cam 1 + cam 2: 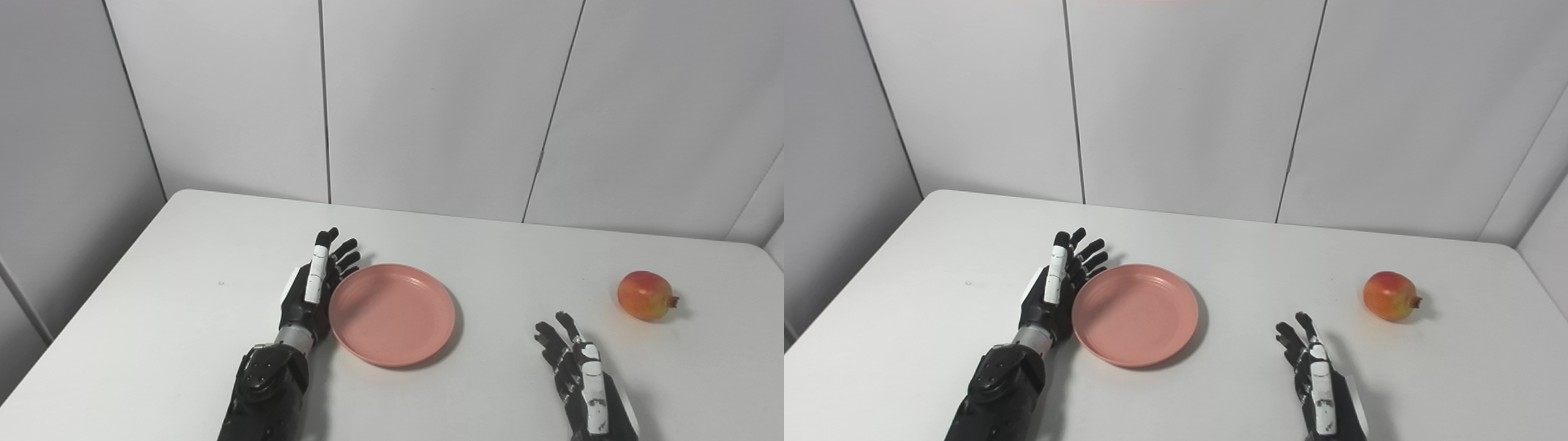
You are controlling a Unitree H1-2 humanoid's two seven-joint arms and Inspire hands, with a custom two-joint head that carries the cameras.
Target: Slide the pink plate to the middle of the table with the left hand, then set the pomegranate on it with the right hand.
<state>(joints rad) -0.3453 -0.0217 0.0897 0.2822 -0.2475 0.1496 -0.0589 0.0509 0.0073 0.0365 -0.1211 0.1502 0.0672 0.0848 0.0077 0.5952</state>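
Here the left hand [313,288] stood edge-on against the left rim of the pink plate [392,313], fingers straight and spread, holding nothing; placed so, I judged, to push it sideways. The plate sat near mid-tabletop [184,318]. The pomegranate [644,296] lay well to the right, apart from the right hand [579,380], which waited open, fingers apart.

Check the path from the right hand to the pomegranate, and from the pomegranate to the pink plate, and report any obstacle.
Nothing visible blocks either path. Only bare white table lies between the open right hand and the pomegranate, and between the pomegranate and the empty pink plate. The left hand sits against the plate's far side, off the route.
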